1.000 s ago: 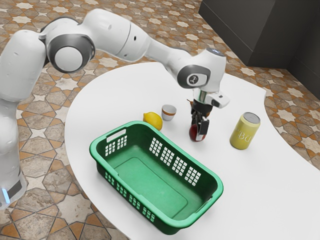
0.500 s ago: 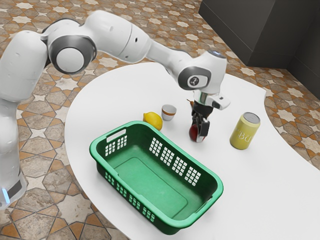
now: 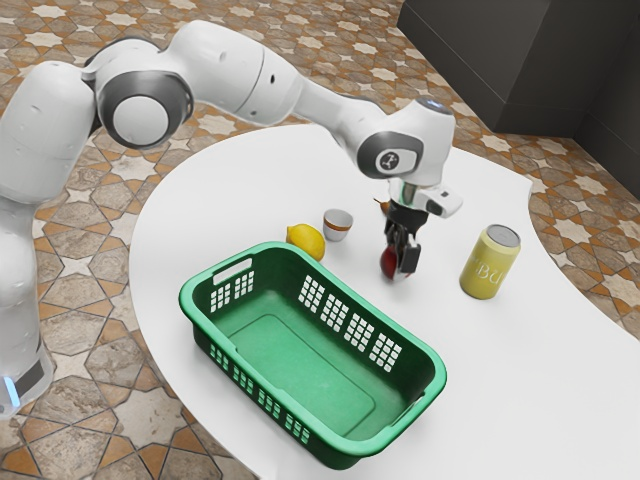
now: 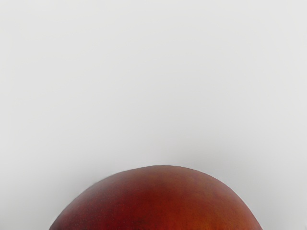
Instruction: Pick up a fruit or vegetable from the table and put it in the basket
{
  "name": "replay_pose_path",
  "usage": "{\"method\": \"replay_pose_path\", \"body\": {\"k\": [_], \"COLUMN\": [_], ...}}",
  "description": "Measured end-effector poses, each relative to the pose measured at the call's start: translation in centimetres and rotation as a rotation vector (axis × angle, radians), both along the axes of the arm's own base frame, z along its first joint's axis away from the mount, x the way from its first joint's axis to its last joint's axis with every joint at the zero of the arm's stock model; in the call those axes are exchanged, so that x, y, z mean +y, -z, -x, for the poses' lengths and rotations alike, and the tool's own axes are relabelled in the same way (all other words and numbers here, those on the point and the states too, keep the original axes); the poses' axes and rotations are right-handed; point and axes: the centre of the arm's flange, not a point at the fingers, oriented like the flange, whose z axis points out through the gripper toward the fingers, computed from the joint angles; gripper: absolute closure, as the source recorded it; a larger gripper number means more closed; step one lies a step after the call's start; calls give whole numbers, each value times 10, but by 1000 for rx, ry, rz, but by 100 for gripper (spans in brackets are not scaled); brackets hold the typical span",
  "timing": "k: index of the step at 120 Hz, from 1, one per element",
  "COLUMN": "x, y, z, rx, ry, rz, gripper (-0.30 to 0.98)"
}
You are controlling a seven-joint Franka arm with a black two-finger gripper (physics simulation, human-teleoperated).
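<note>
The black gripper [image 3: 402,257] is low over the white table, right at a dark red, rounded fruit [image 3: 389,263] and covering part of it. I cannot tell whether the grip is closed on it. In the wrist view the top of the red-orange fruit [image 4: 160,201] bulges up at the lower edge, against white tabletop. A yellow lemon [image 3: 306,241] lies behind the green basket [image 3: 410,430], near its back rim. The basket stands upright with nothing inside, on the near side of the fruit.
A small white cup with a brown band [image 3: 338,225] stands between lemon and gripper. A tall yellow can [image 3: 490,262] is toward the exterior view's right. Behind the hand, a small orange-brown thing [image 3: 383,206] is partly hidden. The table [image 3: 540,380] has a curved edge.
My hand has come down slightly and shifted a little toward the exterior view's right, covering more of the fruit. The fruit shows only a very slight shift. Basket, lemon, cup and can are unmoved.
</note>
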Motion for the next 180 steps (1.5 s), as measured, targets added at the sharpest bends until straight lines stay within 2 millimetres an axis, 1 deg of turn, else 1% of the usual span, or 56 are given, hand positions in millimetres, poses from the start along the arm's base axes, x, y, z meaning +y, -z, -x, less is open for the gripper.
{"method": "replay_pose_path", "body": {"k": [10, 18, 24, 28, 32, 37, 43, 48, 55, 71, 86, 96, 102, 115, 129, 146, 164, 180], "x": [-6, -18, -36, -54, -79, -110, -141, -159, -176, -216, -256, -271, -272, -260, -264, -258, -254, -254], "y": [-23, -59, -94, -116, -138, -158, -171, -176, -178, -181, -169, -159, -154, -143, -136, -120, -110, -108], "z": [-1, 2, 12, 20, 32, 48, 69, 85, 109, 149, 177, 190, 197, 213, 225, 229, 230, 230], "rx": [-39, -86, -127, -153, -179, -203, -214, -215, -206, -203, -180, -161, -149, -122, -109, -74, -51, -42], "ry": [15, 37, 70, 99, 140, 192, 244, 273, 299, 354, 407, 422, 416, 375, 354, 316, 280, 259], "rz": [-17, -38, -59, -73, -88, -108, -129, -144, -166, -186, -190, -193, -197, -214, -218, -227, -225, -217], "gripper": [32, 33, 35, 35, 35, 35, 35, 36, 36, 36, 34, 33, 34, 34, 33, 34, 33, 14]}}
